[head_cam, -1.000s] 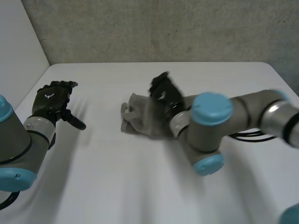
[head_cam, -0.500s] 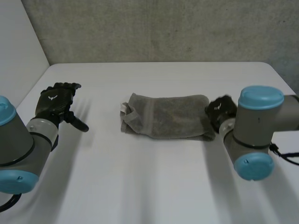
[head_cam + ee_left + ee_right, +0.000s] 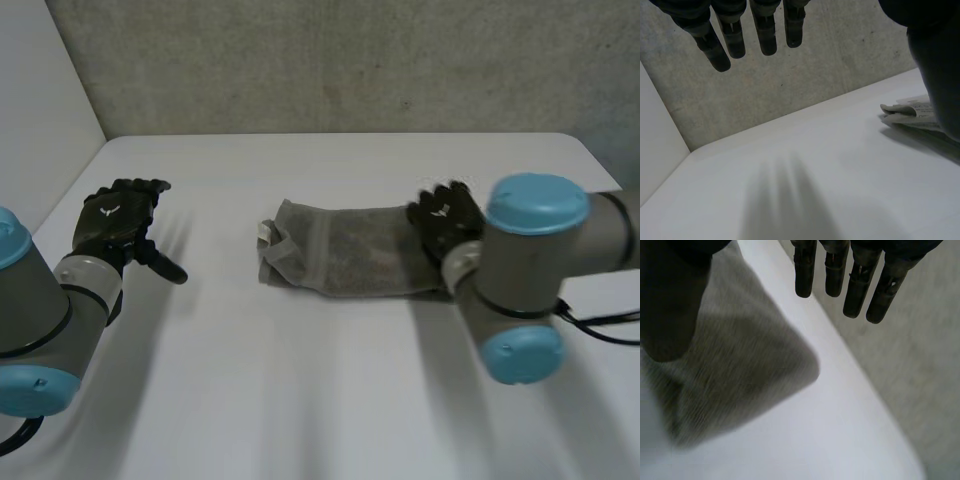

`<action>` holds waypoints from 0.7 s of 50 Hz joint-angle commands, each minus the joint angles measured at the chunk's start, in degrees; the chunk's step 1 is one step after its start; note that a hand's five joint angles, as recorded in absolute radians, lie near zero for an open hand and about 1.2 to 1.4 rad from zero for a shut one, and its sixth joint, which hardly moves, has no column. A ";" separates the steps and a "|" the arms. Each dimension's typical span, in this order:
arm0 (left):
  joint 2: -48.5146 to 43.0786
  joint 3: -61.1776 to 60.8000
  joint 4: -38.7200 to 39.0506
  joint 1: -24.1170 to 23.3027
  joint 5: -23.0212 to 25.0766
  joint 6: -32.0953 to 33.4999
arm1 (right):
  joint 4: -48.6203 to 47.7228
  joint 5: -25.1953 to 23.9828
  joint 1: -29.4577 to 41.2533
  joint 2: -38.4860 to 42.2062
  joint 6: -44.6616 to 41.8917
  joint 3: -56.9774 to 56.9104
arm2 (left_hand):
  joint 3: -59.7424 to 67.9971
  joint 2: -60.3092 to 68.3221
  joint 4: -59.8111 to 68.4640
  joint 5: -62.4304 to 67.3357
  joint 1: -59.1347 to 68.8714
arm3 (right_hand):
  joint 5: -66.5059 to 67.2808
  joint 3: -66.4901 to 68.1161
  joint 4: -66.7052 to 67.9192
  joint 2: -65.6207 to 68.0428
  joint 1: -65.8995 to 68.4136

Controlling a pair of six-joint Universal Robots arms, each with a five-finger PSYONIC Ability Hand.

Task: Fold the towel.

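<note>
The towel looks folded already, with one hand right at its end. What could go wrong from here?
1. The right hand is at the towel's end on its own side, fingers straight; sweeping low, it might catch that end and pull the fold open.
2. The left hand hangs open well away from the towel, so nothing pins the bunched opposite end; a push could slide the whole towel across the table.

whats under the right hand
The end of the towel lies below the right hand, whose fingers are straight. The hand and arm cover that end's edge in the head view, so contact cannot be judged.
</note>
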 commanded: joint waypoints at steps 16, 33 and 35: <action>-0.26 -0.46 0.95 -0.56 0.01 0.03 | -3.33 -12.31 -10.52 1.21 12.90 7.59 | -2.65 -3.21 -3.43 -3.36 -3.24 | 48.78 46.95 47.23 46.69 46.35; -0.17 -0.55 0.95 -0.38 0.01 0.03 | -3.50 -9.33 -15.62 -3.79 7.65 5.93 | -2.65 -3.21 -3.43 -3.36 -3.24 | 63.70 61.86 62.14 61.61 61.26; -0.09 -0.55 0.95 -0.38 0.01 0.03 | -3.42 -8.88 -15.44 -5.12 5.87 4.96 | -2.65 -3.21 -3.43 -3.36 -3.24 | 63.70 61.86 62.14 61.61 61.26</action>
